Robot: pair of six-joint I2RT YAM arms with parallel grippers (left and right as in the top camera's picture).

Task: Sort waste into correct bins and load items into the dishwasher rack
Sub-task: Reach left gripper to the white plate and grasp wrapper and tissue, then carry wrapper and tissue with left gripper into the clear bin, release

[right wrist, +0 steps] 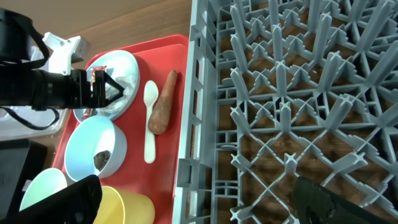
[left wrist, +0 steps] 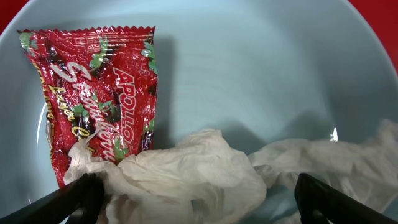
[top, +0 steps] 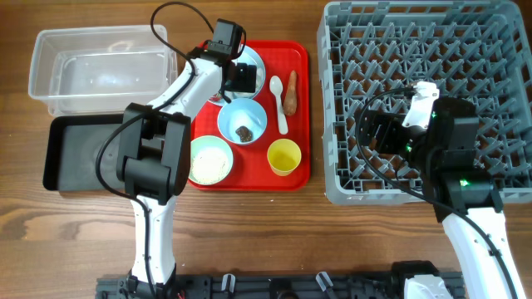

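Note:
My left gripper (top: 241, 76) (left wrist: 199, 202) hangs open low over the pale plate (left wrist: 261, 74), its fingers either side of a white crumpled scrap (left wrist: 199, 177). A red wrapper (left wrist: 93, 93) and a second scrap (left wrist: 329, 162) also lie on the plate. My right gripper (top: 376, 133) (right wrist: 199, 205) is open and empty above the left part of the grey-blue rack (top: 432, 50). On the red tray (top: 299, 58) sit a bowl (top: 242, 116) with a dark lump (top: 243, 132), a bowl of rice (top: 209, 159), a yellow cup (top: 284, 157), a white spoon (top: 279, 104) and a carrot-like stick (top: 291, 93).
A clear tub (top: 100, 71) stands at the far left, with the black tray (top: 79, 154) just in front of it. The left arm reaches from the front edge over the tray's left side. Bare wood lies between the red tray and the rack.

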